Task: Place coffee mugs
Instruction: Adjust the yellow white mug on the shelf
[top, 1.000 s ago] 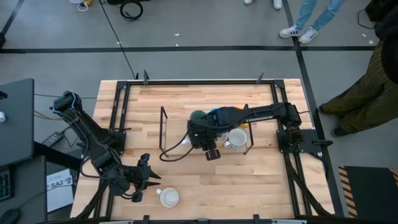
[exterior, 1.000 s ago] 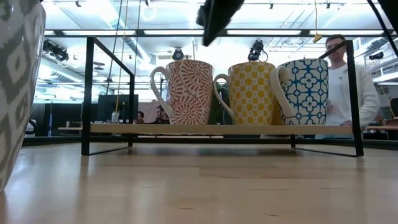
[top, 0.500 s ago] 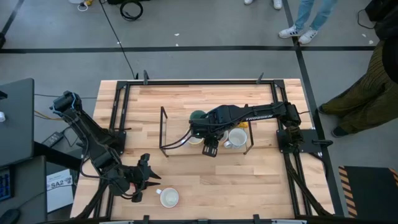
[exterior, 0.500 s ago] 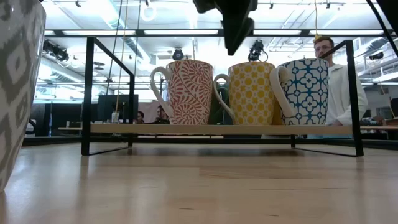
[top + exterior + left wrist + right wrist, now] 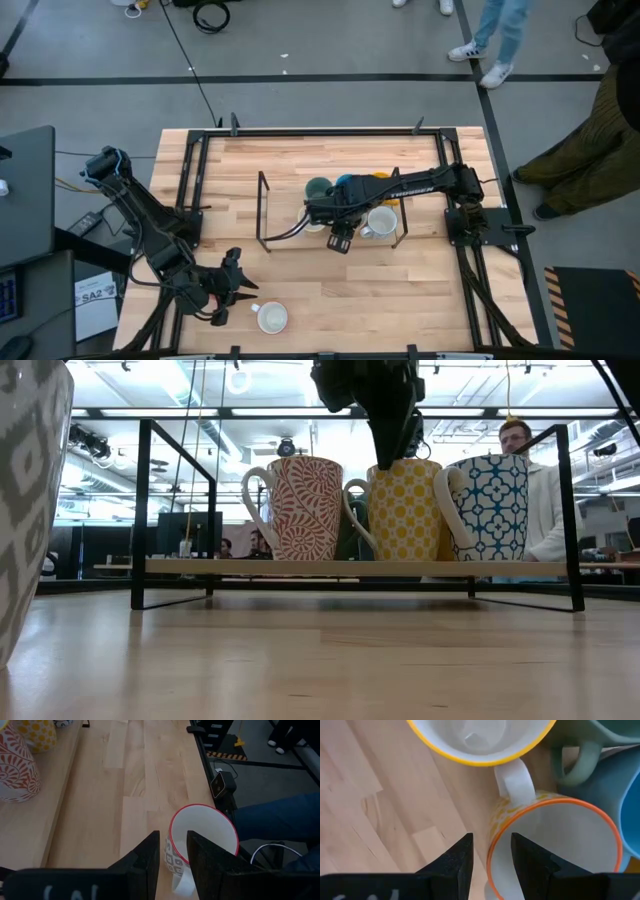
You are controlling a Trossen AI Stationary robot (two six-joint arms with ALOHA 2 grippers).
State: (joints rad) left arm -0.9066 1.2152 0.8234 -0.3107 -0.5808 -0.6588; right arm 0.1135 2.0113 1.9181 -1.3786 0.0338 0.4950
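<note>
The right arm reaches from its base at the table's right edge across to the middle of the table, stretched long and low, its wrist bent so the right gripper point(image 5: 340, 240) points straight down. Its jaws stand partly apart — one finger point(image 5: 455, 862) to one side, the other point(image 5: 532, 862) to the other, with a clear gap between — and nothing is clasped in them. The left arm waits folded at the table's near left corner, elbow drawn back, the left gripper point(image 5: 240, 290) held low and pointing across the table — its jaws likewise partly apart and holding nothing.
</note>
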